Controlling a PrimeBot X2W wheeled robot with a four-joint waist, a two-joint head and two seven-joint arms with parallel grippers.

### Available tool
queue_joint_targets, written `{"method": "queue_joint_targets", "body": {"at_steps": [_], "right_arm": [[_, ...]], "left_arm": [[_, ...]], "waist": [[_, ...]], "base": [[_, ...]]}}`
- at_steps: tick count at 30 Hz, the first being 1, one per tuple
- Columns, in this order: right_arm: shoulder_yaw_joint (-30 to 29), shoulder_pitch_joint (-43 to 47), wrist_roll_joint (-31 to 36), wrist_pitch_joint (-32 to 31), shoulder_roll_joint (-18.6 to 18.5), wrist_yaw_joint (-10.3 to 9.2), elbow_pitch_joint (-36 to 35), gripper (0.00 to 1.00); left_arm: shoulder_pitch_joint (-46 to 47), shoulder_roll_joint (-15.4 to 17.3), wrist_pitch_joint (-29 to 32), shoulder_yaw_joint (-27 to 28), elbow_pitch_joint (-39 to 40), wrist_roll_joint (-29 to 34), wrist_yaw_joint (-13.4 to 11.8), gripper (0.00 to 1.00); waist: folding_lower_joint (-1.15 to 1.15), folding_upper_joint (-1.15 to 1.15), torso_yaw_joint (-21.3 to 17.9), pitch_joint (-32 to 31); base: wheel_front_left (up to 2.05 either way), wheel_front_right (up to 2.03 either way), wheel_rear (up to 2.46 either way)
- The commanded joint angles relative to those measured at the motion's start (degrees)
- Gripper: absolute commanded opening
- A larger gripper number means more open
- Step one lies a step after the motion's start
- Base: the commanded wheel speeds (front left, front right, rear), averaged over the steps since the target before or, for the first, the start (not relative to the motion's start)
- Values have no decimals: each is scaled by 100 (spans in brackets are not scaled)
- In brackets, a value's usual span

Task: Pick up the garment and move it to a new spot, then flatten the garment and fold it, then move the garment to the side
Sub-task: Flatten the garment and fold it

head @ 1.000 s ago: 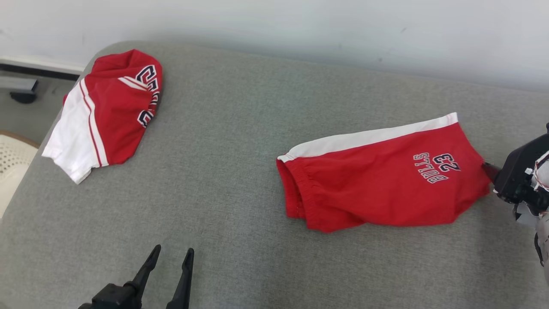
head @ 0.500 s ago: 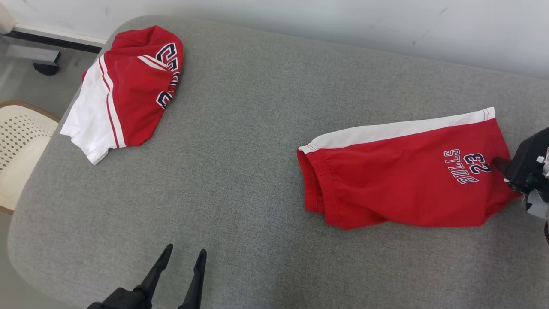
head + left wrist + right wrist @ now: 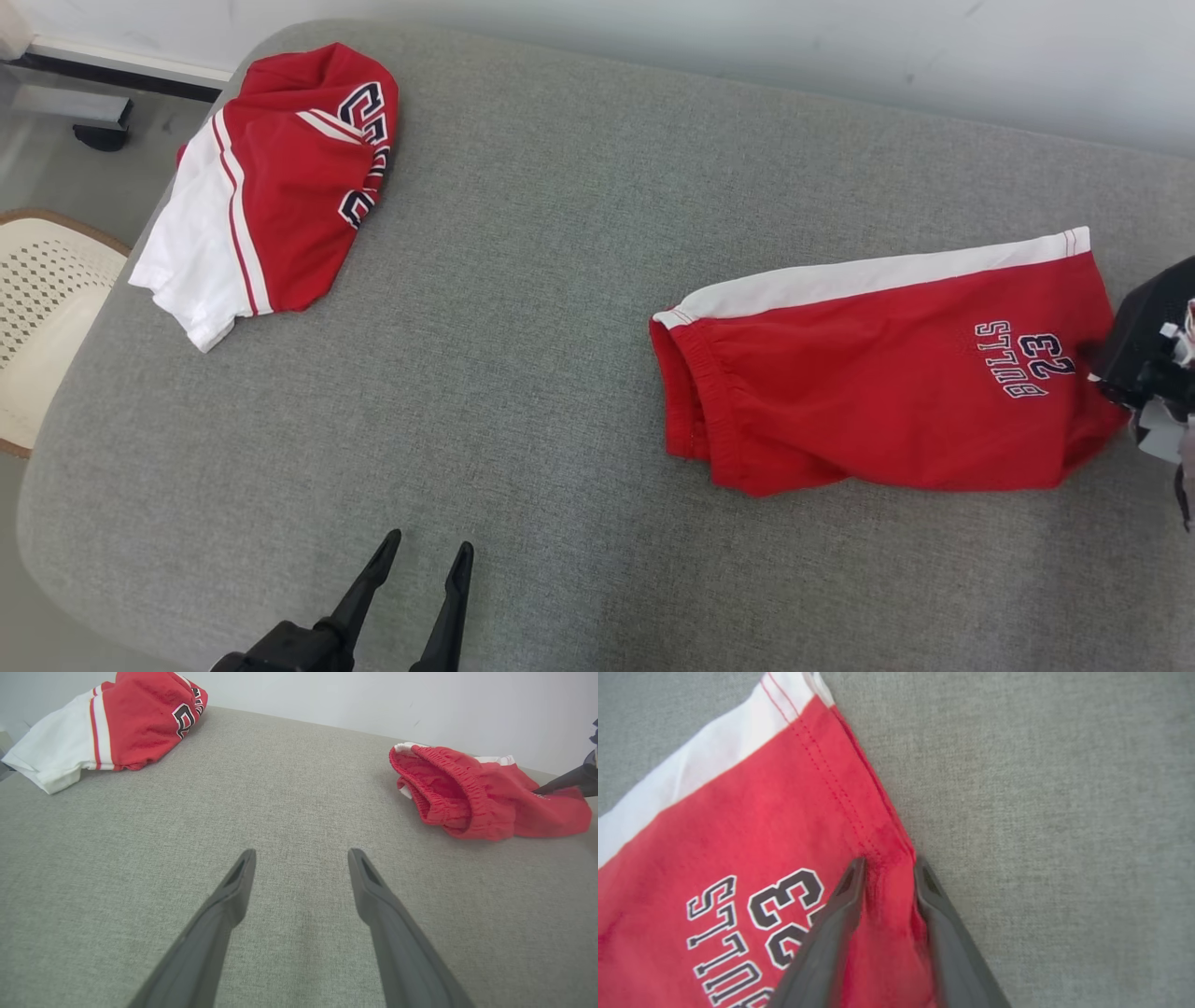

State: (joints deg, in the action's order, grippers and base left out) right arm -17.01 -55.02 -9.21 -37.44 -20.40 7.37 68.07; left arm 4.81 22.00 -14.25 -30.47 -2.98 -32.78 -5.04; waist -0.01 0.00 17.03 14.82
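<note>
My right gripper [image 3: 887, 868] straddles the puckered hem of the soft red shorts [image 3: 868, 392], clamped or not I cannot tell | my left gripper [image 3: 301, 858] is spread over the grey woven cushion [image 3: 560, 233]

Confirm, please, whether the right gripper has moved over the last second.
Yes. Judged against the red Bulls shorts, the right gripper has advanced from the edge of the leg hem inward over the fabric, toward the 23 print.
</note>
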Motion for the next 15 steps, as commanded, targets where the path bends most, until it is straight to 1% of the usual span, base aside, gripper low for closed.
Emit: {"method": "queue_joint_targets", "body": {"at_steps": [1, 7, 11, 15], "right_arm": [[-2, 239, 61, -46, 249, 24, 161, 0], [-184, 261, 212, 127, 231, 23, -19, 0], [-325, 310, 374, 309, 84, 16, -164, 0], [-354, 454, 671, 460, -39, 15, -394, 0]], "left_arm": [[23, -27, 21, -10, -34, -42, 5, 100], [40, -49, 31, -33, -117, -82, 33, 100], [71, -55, 33, -45, -159, -92, 31, 100], [59, -53, 36, -54, -190, -102, 13, 100]], "waist": [[1, 0, 6, -1], [1, 0, -32, -74], [1, 0, -89, -173], [1, 0, -185, -330]], "base": [[0, 0, 0], [0, 0, 0], [0, 0, 0], [0, 0, 0]]}}
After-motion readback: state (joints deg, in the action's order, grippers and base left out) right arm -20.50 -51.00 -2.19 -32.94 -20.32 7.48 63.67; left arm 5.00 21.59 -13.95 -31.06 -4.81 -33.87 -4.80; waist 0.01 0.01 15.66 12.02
